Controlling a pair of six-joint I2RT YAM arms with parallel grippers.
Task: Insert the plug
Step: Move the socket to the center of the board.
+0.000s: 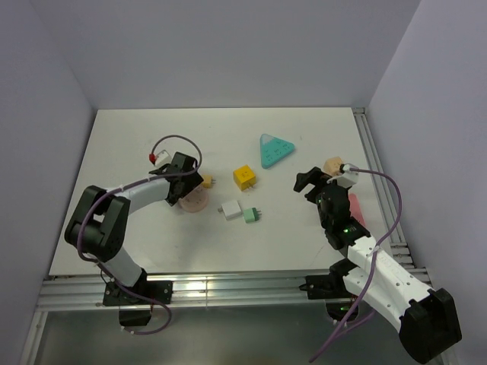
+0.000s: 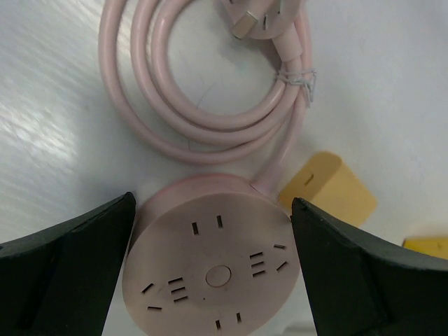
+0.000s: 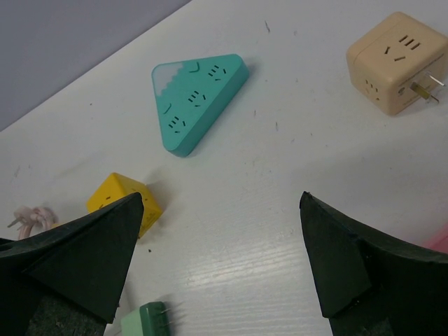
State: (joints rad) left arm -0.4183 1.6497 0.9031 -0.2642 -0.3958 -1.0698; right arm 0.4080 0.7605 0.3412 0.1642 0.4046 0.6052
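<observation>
The plug (image 1: pixel 253 216) lies on its side near the middle of the desk (image 1: pixel 137 137), just beside a white block (image 1: pixel 230 208), with its prongs pointing toward the right edge and its body free to grip. The left end effector (image 2: pixel 213 206) is spread on either side of the round pink socket (image 2: pixel 210 266), probably to steady it. The right end effector (image 3: pixel 220 203) is spread too and holds nothing, likely so it can fetch the plug.

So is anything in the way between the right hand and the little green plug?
Nothing I can see. The right hand is open, and only table lies between it and the green plug. The white block sits on the plug's other side, away from that hand, so it blocks nothing.
</observation>
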